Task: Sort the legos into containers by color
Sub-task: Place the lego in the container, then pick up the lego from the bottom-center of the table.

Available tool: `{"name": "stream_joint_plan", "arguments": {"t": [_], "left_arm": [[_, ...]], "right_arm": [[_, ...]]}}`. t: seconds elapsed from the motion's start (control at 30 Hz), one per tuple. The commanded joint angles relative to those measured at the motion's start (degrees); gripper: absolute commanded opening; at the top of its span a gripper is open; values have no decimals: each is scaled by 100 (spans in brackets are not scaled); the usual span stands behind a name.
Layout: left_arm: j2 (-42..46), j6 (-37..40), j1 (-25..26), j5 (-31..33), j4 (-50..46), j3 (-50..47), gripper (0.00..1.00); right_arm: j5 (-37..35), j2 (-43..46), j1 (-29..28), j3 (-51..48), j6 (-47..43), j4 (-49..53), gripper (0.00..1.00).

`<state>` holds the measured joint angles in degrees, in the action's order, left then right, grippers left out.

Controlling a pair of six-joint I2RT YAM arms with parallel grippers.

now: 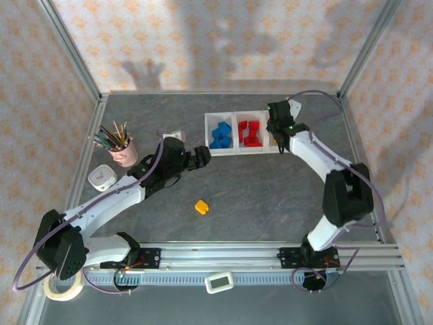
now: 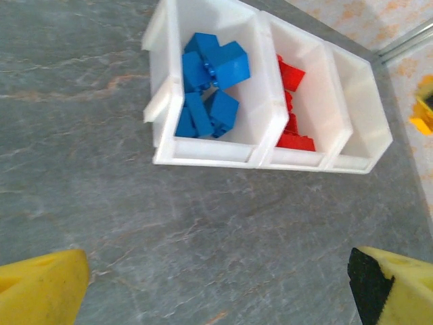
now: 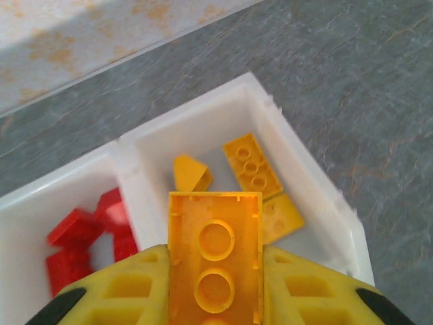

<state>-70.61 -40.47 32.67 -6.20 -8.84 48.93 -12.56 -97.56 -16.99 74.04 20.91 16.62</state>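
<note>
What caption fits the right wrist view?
Right gripper holds a yellow-orange plastic brick above the white tray compartment holding three yellow bricks.

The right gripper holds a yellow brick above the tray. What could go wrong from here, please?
1. The yellow brick in the right gripper hangs near the divider beside the red bricks; released carelessly, it may bounce into the wrong compartment.
2. The open left gripper sits close to the tray; a forward move might push it.

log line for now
right gripper: shut on yellow lego over yellow compartment | left gripper: open, empty | loose lego: on table
</note>
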Motion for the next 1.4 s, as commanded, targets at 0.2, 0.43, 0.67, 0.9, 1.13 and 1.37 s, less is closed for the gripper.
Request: {"name": "stream_joint_plan", "arguments": {"t": [0.2,0.43,0.67,0.9,1.13,1.37], "left_arm": [[-351,89,38,4,316,485,99],[82,166,27,383,-20,282,99],[1160,-60,-19,924,-821,-366,99],[2198,-382,-76,1268,-1846,-783,99],[2963,-735,-100,1554,-2692,-1011,99],[3292,-900,-140,1648,-2968,-1127,99]], "right_arm": [[275,-1366,377,1427,-669,412,58],[1131,-370,-77,463,-368,199,67],[1622,623,-1641,-951,-423,87,72],[1812,735,-3371,-1468,-548,44,77],[1711,93,-4542,-1460,-474,-238,82],[1414,-678,-4883,-1132,-489,-220,72]]}}
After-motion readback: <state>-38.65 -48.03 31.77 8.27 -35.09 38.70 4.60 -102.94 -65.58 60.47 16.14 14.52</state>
